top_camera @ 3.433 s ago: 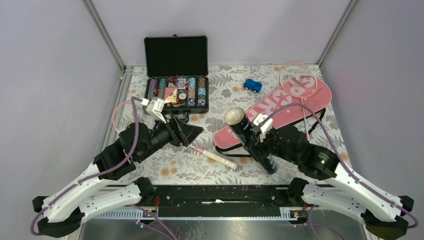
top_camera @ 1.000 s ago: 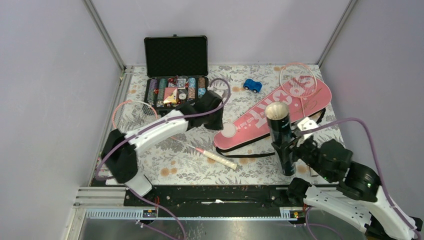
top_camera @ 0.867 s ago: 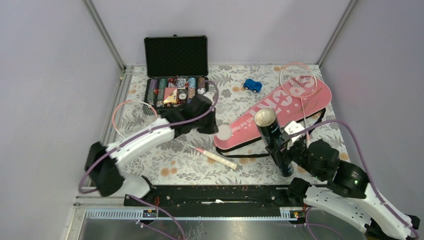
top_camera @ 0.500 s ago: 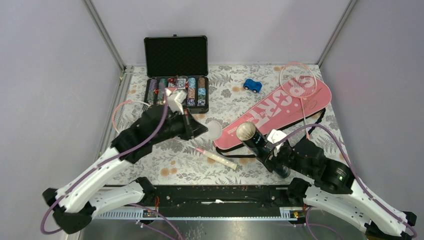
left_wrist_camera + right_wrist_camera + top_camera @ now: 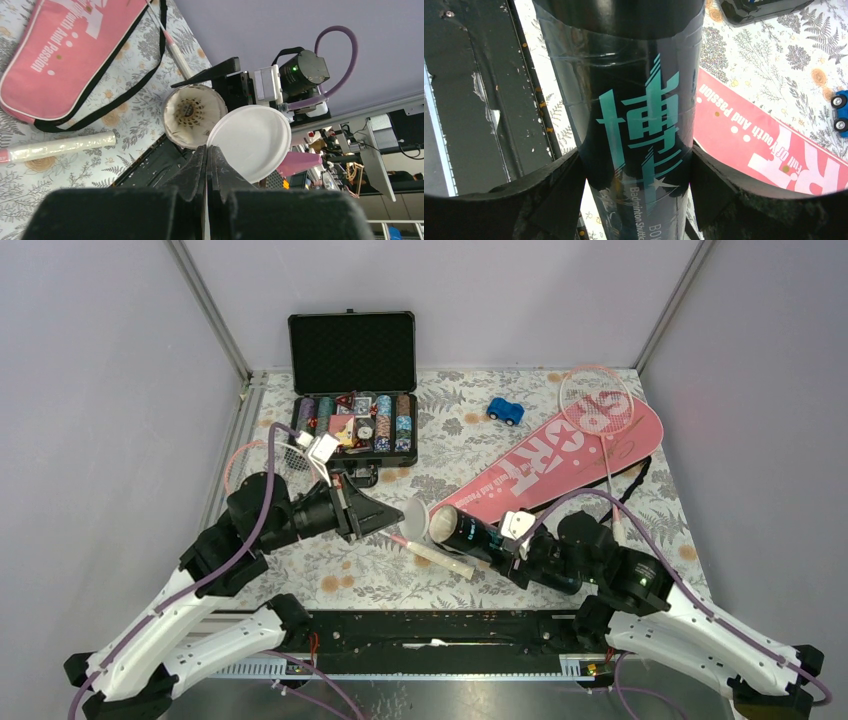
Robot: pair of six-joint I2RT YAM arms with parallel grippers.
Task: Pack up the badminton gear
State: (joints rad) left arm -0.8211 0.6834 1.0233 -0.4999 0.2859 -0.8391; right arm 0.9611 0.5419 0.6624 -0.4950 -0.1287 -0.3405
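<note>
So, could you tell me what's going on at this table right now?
The robot is capping the shuttlecock tube. The right gripper holds the black tube tilted low over the table, its open mouth towards the left arm, with shuttlecocks visible inside. The left gripper is shut on the white lid, held right beside that mouth but not yet seated. The two rackets and the pink racket cover lie unpacked.

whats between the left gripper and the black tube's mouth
Only the white lid, pinched in the left gripper, facing the open mouth of the black tube; the top view shows it.
</note>
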